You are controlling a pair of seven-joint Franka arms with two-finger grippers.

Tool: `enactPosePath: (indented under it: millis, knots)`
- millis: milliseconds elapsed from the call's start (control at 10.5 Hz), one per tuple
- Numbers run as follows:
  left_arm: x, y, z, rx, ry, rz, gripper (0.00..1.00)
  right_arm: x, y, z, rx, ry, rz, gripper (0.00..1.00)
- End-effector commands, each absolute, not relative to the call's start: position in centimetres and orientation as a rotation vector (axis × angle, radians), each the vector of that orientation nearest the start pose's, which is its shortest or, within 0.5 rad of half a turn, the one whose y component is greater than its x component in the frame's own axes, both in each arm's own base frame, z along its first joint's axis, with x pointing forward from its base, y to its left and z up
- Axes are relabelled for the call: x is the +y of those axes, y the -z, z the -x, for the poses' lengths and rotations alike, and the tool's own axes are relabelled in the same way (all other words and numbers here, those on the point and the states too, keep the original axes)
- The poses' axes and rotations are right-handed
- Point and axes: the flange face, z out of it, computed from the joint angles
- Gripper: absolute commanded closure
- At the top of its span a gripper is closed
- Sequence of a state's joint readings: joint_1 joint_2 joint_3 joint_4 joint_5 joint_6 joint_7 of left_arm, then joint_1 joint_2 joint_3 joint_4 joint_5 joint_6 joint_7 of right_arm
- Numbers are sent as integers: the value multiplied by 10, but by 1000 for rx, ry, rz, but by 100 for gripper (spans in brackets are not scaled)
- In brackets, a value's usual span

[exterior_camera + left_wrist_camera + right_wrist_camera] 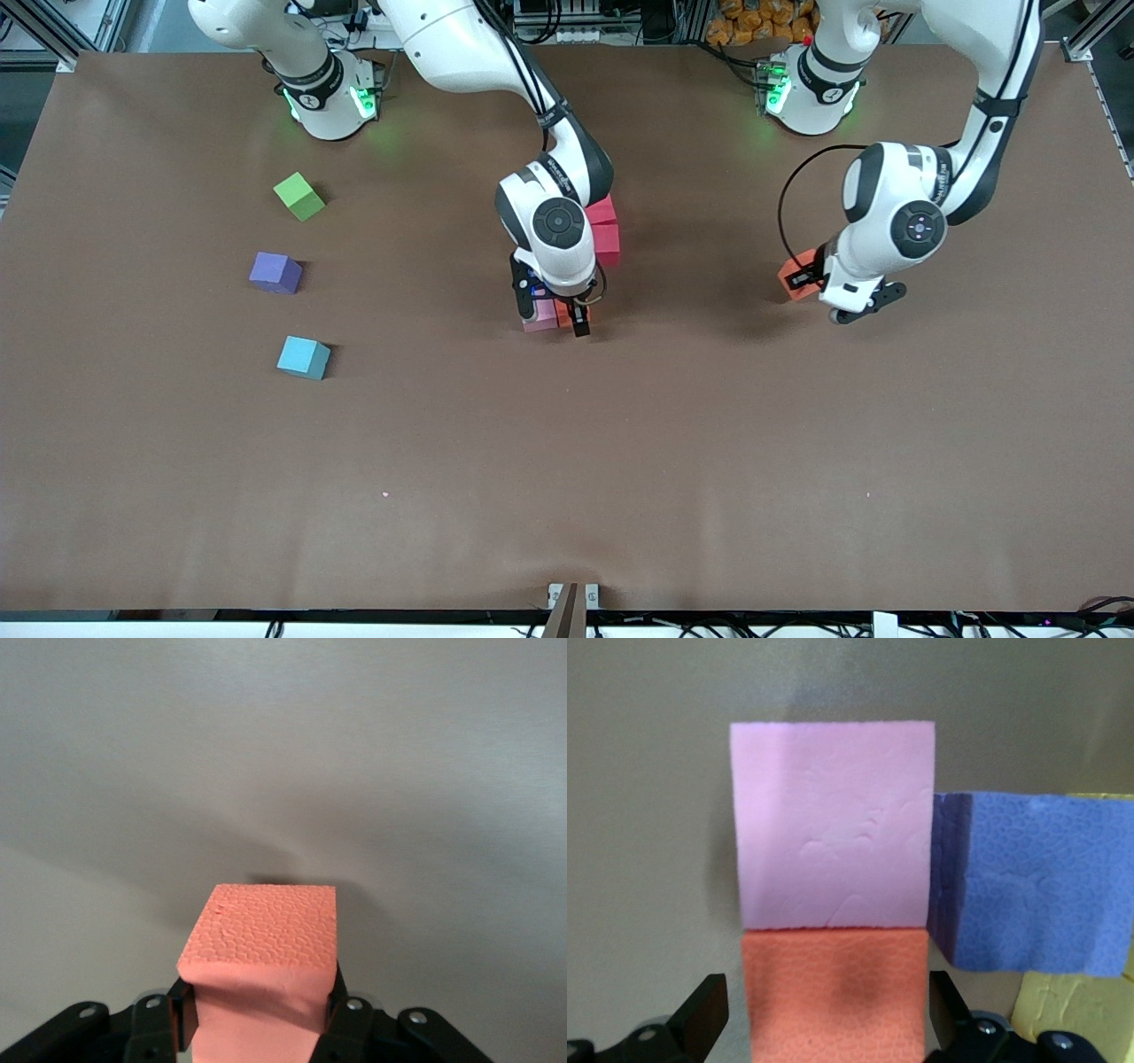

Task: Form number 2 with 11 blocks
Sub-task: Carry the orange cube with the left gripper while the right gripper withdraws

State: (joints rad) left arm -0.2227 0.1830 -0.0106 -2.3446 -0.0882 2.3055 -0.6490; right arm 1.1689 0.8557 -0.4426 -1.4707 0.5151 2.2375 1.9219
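My right gripper point(556, 315) is down at the partly built number 2 in the table's middle, mostly hiding it. Two red blocks point(605, 229) show farther from the camera, a pink block point(537, 321) nearer. In the right wrist view the gripper point(830, 1010) is open and straddles an orange block point(837, 992) that lies against the pink block point(833, 824). A blue-violet block point(1032, 881) and a yellow block point(1067, 1028) sit beside them. My left gripper point(811, 282) point(261, 1019), toward the left arm's end, is shut on another orange block point(796, 275) point(266, 939), raised above the table.
Three loose cubes lie toward the right arm's end of the brown table point(567, 461): a green cube point(299, 196), a purple cube point(275, 272) nearer the camera, and a light blue cube point(303, 357) nearer still.
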Motion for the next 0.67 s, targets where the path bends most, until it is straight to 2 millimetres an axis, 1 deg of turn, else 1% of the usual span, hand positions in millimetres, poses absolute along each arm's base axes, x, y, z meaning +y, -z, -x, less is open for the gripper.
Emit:
enactPosePath:
  millis: [0,95,285,381,476,571]
  knots:
    - [-141,-246,-477,-832,-396,3013,84,540,-227,-487,1981,-153,2405,0]
    - [-148,-246,-476,-895,-420,3031,85,544,-236,-485,1969,-162,2404,0]
    - [-163,-253,-481,-1008,-425,3030,86,547,-238,-479,1966,-175,2420,0]
    - [-190,-251,-479,-1021,-428,3012,86,548,-238,-475,1970,-183,2438,0]
    - [-213,-248,-478,-1097,-430,2969,86,549,-244,-473,1969,-198,2449,0]
    - [-242,-248,-468,-1135,-422,2950,86,545,-253,-479,1966,-196,2449,0]
